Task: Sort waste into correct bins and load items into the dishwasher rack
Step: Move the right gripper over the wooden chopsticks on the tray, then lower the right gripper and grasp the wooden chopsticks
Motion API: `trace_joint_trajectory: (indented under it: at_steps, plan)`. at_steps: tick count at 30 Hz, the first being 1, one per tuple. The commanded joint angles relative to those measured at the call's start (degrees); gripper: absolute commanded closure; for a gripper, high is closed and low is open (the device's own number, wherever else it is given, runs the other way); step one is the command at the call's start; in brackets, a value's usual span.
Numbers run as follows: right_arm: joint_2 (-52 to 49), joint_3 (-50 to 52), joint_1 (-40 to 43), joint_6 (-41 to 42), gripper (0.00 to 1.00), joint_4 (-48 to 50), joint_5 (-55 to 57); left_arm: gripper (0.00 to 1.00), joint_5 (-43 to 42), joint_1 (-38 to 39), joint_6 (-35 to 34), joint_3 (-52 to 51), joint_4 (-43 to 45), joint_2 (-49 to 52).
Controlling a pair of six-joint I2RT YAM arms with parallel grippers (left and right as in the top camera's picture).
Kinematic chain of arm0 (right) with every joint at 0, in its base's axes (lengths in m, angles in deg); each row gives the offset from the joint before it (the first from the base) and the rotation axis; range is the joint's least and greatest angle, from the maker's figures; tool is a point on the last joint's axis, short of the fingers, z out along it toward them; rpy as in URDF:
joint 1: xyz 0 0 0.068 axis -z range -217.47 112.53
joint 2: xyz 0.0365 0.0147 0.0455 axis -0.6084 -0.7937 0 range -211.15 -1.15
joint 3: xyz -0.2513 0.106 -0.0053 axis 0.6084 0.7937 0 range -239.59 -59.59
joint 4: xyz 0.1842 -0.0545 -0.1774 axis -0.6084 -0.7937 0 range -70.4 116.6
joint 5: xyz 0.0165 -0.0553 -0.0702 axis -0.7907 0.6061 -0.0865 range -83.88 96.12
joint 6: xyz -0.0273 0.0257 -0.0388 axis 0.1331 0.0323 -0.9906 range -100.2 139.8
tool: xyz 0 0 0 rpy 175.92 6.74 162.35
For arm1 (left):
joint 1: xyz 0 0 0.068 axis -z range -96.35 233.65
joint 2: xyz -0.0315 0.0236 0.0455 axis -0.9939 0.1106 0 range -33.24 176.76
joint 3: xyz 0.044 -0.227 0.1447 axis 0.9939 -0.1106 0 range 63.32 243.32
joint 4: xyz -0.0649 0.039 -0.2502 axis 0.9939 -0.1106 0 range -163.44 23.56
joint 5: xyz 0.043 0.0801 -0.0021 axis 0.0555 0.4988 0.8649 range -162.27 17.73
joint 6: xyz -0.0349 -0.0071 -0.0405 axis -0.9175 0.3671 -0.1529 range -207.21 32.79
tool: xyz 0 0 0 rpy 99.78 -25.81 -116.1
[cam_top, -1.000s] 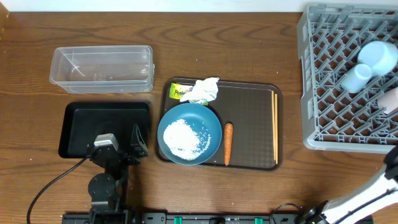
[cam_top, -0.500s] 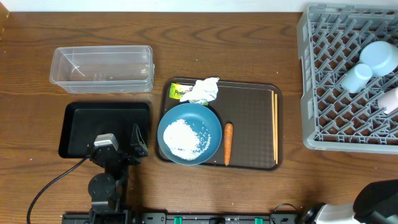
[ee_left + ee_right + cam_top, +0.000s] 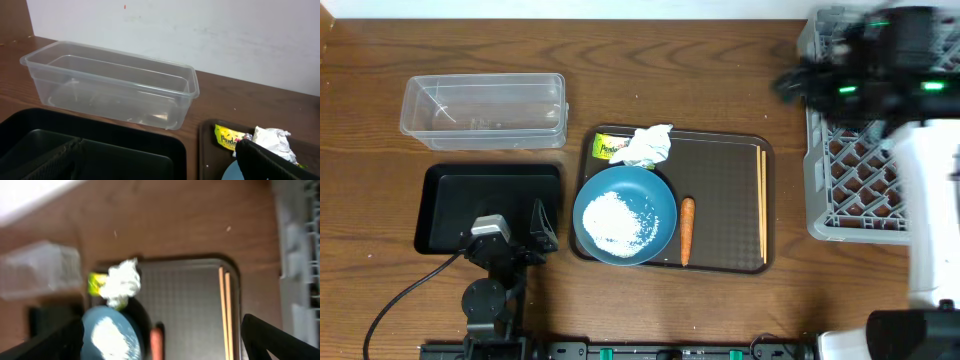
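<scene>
A blue plate (image 3: pixel 660 195) holding white rice (image 3: pixel 620 218) sits on the brown tray (image 3: pixel 720 190), with the carrot (image 3: pixel 686 231) beside it. The tissue (image 3: pixel 648 143) and yellow-green wrapper (image 3: pixel 608 148) lie at the tray's back left, and the chopsticks (image 3: pixel 762 205) along its right side. The black tray (image 3: pixel 450 190) and clear tub (image 3: pixel 483 110) are at the left. My left gripper (image 3: pixel 513 230) is open and empty over the black tray's front. My right gripper (image 3: pixel 795 82), blurred, is open and empty high by the rack (image 3: pixel 850 190). The right arm hides the bowl and cups.
The right wrist view looks down on the plate (image 3: pixel 107 335), tissue (image 3: pixel 122 282), chopsticks (image 3: pixel 225 310) and rack edge (image 3: pixel 300 255). The left wrist view shows the tub (image 3: pixel 110 90), black tray (image 3: pixel 125 145) and wrapper (image 3: pixel 227 137). A wall runs behind the table.
My right arm has swung from the bottom right corner up over the rack and now covers the bowl and cups. The left arm and the table's things have not moved.
</scene>
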Motion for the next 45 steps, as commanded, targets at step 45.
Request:
trace_joint_trajectory:
  at_steps: [45]
  plan:
    - [-11.56,10.25,-13.46,4.02,0.02,2.16,21.16,0.02,1.07,0.09,0.35,-1.7,-1.11,-0.37]
